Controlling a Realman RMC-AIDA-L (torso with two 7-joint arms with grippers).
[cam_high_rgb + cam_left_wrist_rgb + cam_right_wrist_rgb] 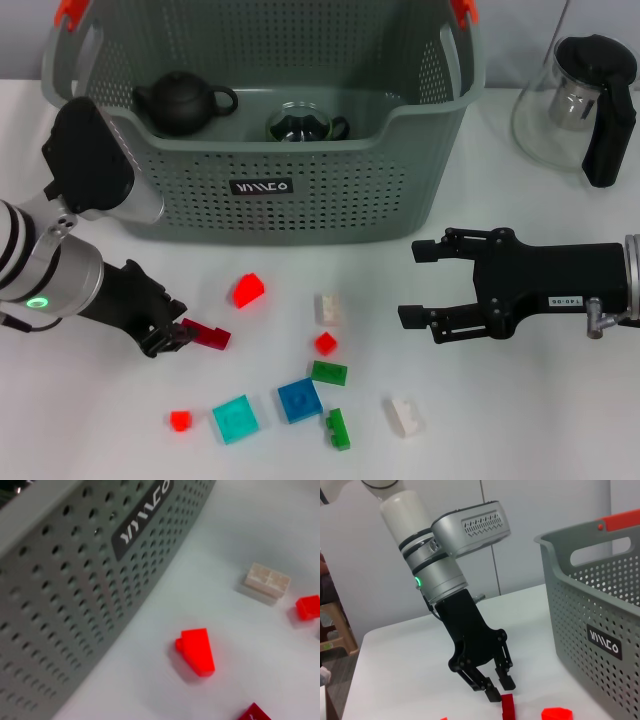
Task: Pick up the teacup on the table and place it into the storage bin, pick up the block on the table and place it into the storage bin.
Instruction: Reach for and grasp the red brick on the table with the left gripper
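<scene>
The storage bin [270, 190] stands at the back centre, and its wall fills the left part of the left wrist view [60, 595]. Inside it rests a glass teacup [298, 124] beside a dark teapot [180, 103]. My left gripper [175, 335] is low over the table at the front left. A dark red block [207, 335] lies right at its fingertips. In the right wrist view the left gripper [499, 689] shows a small gap between its fingers, with this block [507, 706] just beyond them. My right gripper [420, 283] hovers wide open and empty at the right.
Loose blocks lie in front of the bin: a bright red wedge [249, 290], cream [328, 308], small red [326, 344], green [329, 373], blue [299, 400], teal [235, 418] and white [404, 416]. A glass pot with a black handle [580, 105] stands at the back right.
</scene>
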